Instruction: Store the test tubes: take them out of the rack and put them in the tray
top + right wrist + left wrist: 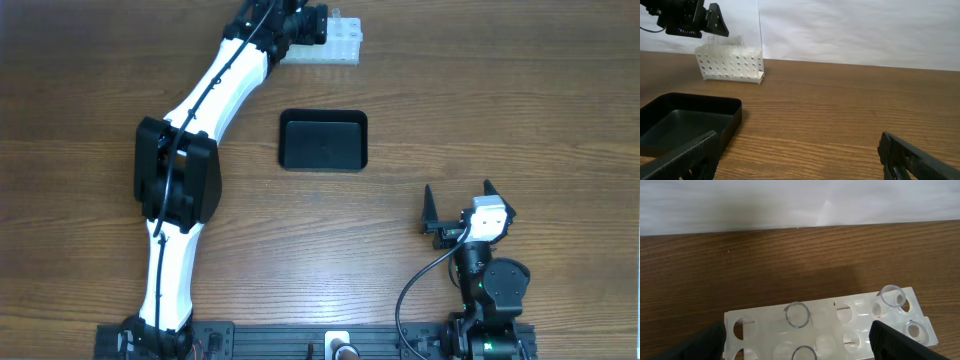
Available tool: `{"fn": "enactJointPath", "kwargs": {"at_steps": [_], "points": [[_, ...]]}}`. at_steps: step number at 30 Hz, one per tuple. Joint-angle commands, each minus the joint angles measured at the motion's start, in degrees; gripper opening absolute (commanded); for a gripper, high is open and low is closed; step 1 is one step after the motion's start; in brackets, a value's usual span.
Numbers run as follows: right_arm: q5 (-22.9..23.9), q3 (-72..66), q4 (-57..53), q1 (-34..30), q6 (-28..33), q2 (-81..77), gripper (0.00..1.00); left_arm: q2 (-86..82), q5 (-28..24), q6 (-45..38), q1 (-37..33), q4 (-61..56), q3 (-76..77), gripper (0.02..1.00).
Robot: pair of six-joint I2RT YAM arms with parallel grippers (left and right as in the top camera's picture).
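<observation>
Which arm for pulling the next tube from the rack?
Left. The left gripper hangs open over the rack, straddling the tubes; the right gripper sits back near its base, beyond the tray.

White-shelled left arm (215,90), black joints, thin black cable, matte black fingers (680,157)

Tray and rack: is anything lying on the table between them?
Nothing: bare wooden table separates the black tray from the white rack, seen in the top view and right wrist view.

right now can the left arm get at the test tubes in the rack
Probably yes: the left gripper hangs open right above the rack, test tubes standing between its fingers, nothing blocking.
</observation>
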State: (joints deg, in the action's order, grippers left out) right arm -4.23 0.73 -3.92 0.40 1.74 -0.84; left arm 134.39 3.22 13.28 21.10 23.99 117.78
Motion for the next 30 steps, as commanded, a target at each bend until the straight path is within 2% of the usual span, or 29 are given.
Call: {"fn": "enactJointPath", "kwargs": {"at_steps": [1, 15, 18, 27, 30], "points": [[-0.9, -0.4, -0.1, -0.3, -0.2, 0.6, 0.991, 0.9, 0.0, -1.1, 0.2, -0.3, 1.6, 0.901], [-0.9, -0.4, -0.1, -0.3, -0.2, 0.6, 0.991, 2.5, 0.1, -1.1, 0.5, 0.3, 1.6, 0.897], [-0.9, -0.4, -0.1, -0.3, -0.2, 0.6, 0.991, 2.6, 0.1, -1.2, 0.5, 0.3, 1.6, 0.869], [-0.9, -0.4, -0.1, -0.3, -0.2, 0.6, 0.991, 2.9, 0.5, -4.1, 0.7, 0.7, 1.5, 0.862], [-0.9, -0.4, -0.1, -0.3, -0.2, 0.6, 0.991, 3.2, 0.5, -4.0, 0.7, 0.7, 1.6, 0.820]]}}
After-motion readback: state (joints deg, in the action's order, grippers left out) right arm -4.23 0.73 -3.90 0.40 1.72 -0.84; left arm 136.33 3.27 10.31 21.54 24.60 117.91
